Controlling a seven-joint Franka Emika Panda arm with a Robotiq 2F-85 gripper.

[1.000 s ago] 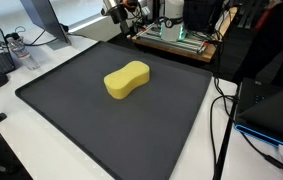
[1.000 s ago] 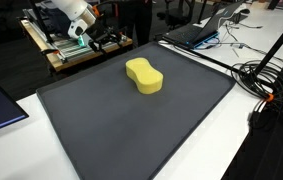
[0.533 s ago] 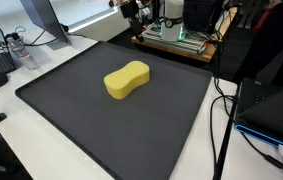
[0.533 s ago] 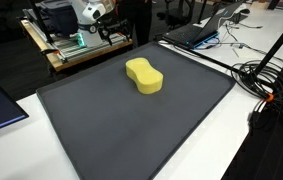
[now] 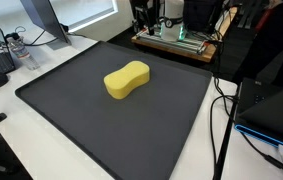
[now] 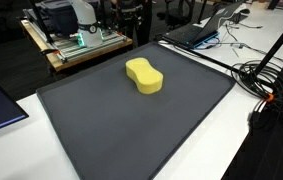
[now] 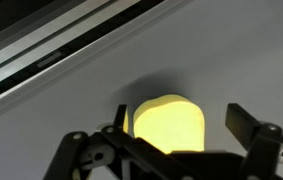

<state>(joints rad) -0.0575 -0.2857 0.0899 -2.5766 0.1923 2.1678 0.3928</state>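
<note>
**Sponge lies free on mat, gripper open above**

Yellow sponge [image 5: 127,80] lies flat near the middle of the dark mat [image 5: 71,125] in both exterior views. Wrist view: gripper [image 7: 159,132] w/ jaws spread wide & holding nothing. Sponge shows btwn the fingers [image 7: 249,135], clear of both.

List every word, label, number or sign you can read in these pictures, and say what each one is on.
No text can be read.
The yellow sponge and the black mat carry no print.
The lab gear behind the mat is too small and blurred to show any lettering.
</note>
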